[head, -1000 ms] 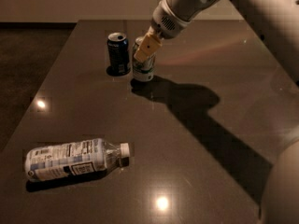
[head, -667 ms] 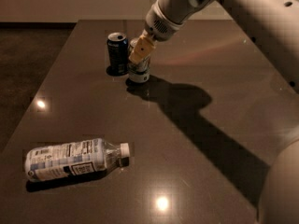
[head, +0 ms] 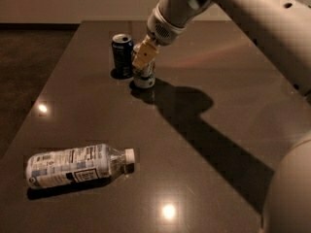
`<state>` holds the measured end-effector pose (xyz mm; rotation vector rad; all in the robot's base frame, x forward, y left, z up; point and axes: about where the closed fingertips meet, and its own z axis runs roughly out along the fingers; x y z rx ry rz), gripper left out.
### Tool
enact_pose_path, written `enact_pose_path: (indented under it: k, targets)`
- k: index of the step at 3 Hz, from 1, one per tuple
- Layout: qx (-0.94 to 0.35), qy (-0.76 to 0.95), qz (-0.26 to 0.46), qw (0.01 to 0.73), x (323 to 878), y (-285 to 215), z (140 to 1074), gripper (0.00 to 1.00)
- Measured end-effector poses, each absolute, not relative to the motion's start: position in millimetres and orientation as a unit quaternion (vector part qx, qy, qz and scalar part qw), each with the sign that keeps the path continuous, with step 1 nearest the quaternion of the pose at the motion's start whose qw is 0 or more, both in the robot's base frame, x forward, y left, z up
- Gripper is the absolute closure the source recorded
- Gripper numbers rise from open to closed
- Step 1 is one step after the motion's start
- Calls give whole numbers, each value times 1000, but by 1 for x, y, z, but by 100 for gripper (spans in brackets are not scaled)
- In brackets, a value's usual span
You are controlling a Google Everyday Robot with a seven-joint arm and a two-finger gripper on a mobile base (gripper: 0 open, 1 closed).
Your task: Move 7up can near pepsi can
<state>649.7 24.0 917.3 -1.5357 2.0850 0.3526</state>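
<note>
The gripper (head: 144, 58) opens over the pale 7up can (head: 144, 78) just beside the navy pepsi can (head: 121, 57), near the glossy surface's (head: 73, 110) far edge.

No text, brand or number can be read with certainty; the pepsi can (head: 121, 56) shows only a small pale patch on dark blue, lettering not legible; the 7up can (head: 144, 78) stands just beside it, its printing hidden or too faint to read, with the gripper (head: 144, 58) down over its top; the lying bottle (head: 77, 165) bears a white label with dark print blocks, none decipherable.
</note>
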Motion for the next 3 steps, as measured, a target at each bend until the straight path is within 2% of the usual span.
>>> enact_pose_path:
  k: [1, 2, 3]
  targets:
    - [-568, 770, 131, 260, 649, 25, 916, 15]
    - [-569, 769, 132, 258, 649, 27, 914, 0]
    - [-569, 769, 132, 258, 649, 27, 914, 0]
